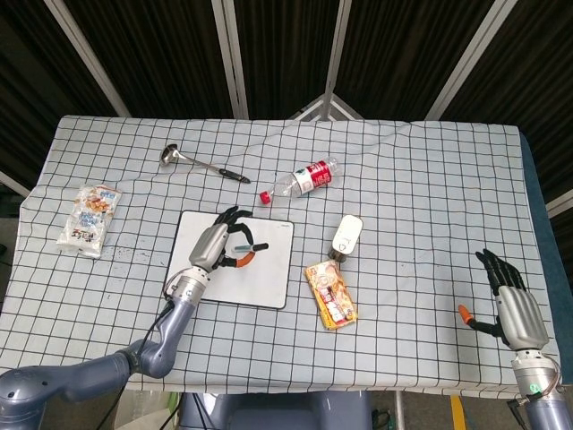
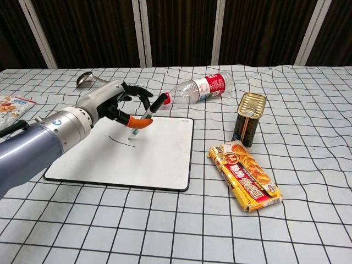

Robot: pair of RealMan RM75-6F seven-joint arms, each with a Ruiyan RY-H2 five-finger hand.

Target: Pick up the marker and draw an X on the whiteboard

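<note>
The white whiteboard (image 1: 261, 278) (image 2: 159, 154) with a black rim lies flat on the checked tablecloth, left of centre. My left hand (image 1: 219, 245) (image 2: 113, 102) hovers over it and pinches a black-capped marker (image 2: 146, 117) (image 1: 248, 246) between thumb and finger. The marker leans with its tip down on the board, at the right end of a short dark curved stroke (image 2: 118, 138). My right hand (image 1: 512, 300) hovers over the table's front right, fingers apart and holding nothing, out of the chest view.
A clear bottle (image 1: 302, 179) (image 2: 199, 88) with a red label lies behind the board. A tin can (image 2: 249, 119) (image 1: 346, 235) and a snack packet (image 2: 246, 175) (image 1: 330, 294) sit to its right. A ladle (image 1: 192, 161) lies at the back left, a white bag (image 1: 89, 219) at the far left.
</note>
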